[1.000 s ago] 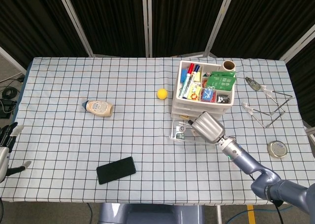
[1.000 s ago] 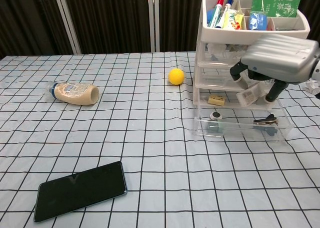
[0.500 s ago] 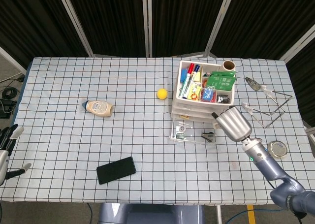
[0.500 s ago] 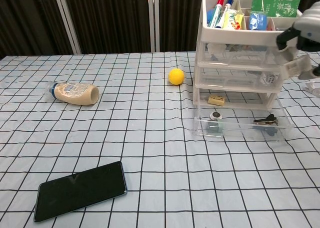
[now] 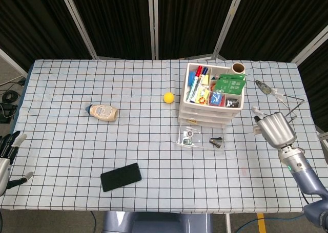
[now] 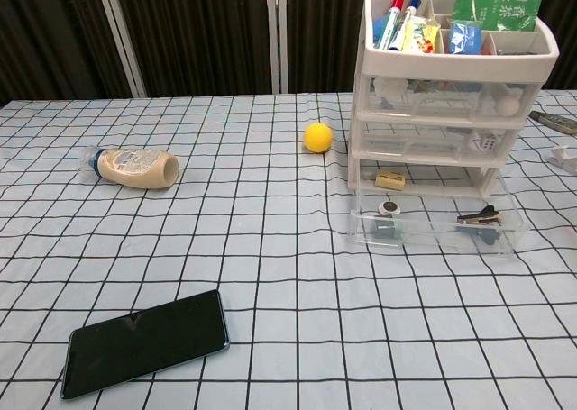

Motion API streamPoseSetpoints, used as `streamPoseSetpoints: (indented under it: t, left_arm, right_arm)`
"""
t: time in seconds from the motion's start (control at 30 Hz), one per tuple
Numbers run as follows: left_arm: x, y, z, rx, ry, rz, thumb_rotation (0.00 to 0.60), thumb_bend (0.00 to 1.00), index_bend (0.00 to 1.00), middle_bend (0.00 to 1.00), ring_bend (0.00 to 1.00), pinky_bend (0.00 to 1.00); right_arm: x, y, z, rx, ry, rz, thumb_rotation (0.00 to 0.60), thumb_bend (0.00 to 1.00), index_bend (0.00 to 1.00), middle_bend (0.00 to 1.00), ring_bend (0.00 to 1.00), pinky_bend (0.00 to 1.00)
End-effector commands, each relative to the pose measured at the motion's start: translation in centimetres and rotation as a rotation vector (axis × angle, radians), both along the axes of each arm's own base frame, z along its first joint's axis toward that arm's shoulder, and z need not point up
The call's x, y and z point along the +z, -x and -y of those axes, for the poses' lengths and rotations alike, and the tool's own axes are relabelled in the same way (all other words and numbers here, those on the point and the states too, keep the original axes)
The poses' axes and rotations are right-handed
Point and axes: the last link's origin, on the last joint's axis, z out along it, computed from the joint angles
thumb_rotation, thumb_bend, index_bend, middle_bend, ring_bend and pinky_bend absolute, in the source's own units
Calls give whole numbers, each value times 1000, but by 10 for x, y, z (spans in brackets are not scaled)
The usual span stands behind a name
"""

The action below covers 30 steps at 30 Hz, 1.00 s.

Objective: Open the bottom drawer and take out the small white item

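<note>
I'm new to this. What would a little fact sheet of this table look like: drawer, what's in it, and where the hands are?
bottom drawer: pulled open
in the drawer: small round item, black clip
right hand: to the right of the drawer unit, off it; whether it holds anything cannot be told
left hand: at the table's left edge, holding nothing
elsewhere on table: yellow ball, bottle on its side, phone

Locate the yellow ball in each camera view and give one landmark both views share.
Head view: the yellow ball lies near the middle of the table, just left of the drawer unit.
Chest view: it sits right of centre in the upper half, close to the unit's left side, apart from it.
Shared landmark: the open bottom drawer, pulled out toward the camera in both.
</note>
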Motion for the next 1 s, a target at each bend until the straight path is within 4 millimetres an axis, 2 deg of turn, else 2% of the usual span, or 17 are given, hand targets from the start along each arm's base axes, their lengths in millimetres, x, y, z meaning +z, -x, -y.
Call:
streamPoseSetpoints:
  t: [0.03,0.3,0.57,0.83,1.0]
  left_arm:
    - [0,0,0,0,0,-1,600,0,0,0,0,0]
    - [-2,0,0,4,9,-7,600,0,0,0,0,0]
    - [-1,0,1,2,4,-5,600,0,0,0,0,0]
    - [0,0,1,2,3,-3,600,0,0,0,0,0]
    - [-1,0,1,3,5,-4,600,0,0,0,0,0]
  right_arm:
    - [-1,17,1,-74,-7,3,600,7,623,1000,1000,811]
    - [-15,41,-2,-143,-48,-29,600,4,605,1000,1000,811]
    - [-28,56,-10,-199,-71,7,600,0,535,1000,1000,809]
    - [-33,65,-17,-230,-67,27,600,0,479,1000,985,797]
    - [-27,58,-23,-188,-22,102,600,0,429,930,912,738]
